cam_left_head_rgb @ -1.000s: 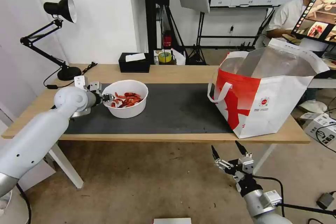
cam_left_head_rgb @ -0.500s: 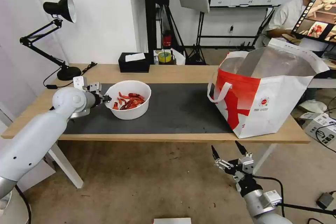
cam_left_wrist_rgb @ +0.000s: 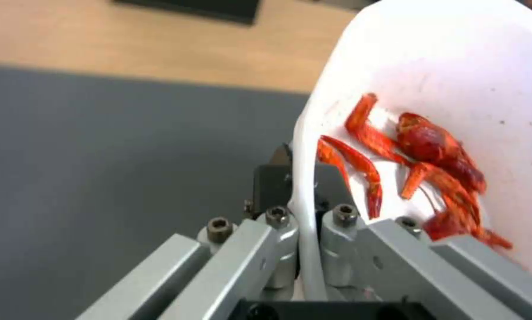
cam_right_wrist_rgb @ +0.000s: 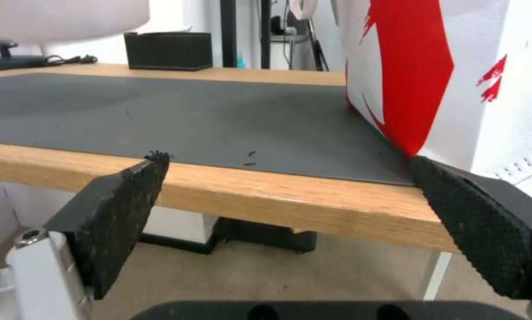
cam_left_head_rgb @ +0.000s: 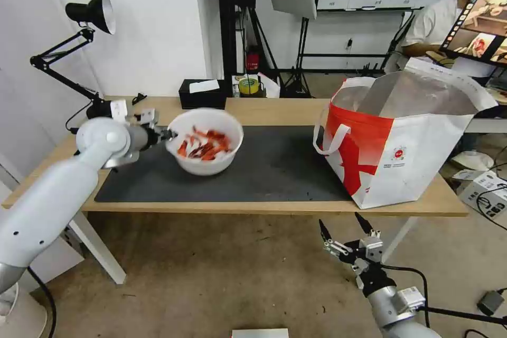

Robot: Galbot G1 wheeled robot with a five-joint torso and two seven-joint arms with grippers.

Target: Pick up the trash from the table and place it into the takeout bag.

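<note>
Worktop (cam_left_head_rgb: 274, 111) with grey mat (cam_left_head_rgb: 264, 163) | left pincer (cam_left_head_rgb: 165, 135) clamped on bowl (cam_left_head_rgb: 206, 140) rim, bowl held tilted above mat, shells (cam_left_head_rgb: 203, 145) inside | bag (cam_left_head_rgb: 401, 137) upright at right end | right pincer (cam_left_head_rgb: 346, 235) wide, below worktop edge.

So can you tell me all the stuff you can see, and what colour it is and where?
Bowl: one, white, red shells inside, held above the mat's left part.
Takeout bag: one, white and red, silver inside, right end of the table.
Table: one, light wood, white legs.
Mat: one, dark grey, along the table.
Tissue box: one, black, table's back edge.
Tape roll: one, yellow-green, behind the table, right of the box.
Desk lamp: one, black, table's far left.
Left gripper: shut on the bowl's rim.
Right gripper: open, low in front of the table.
</note>
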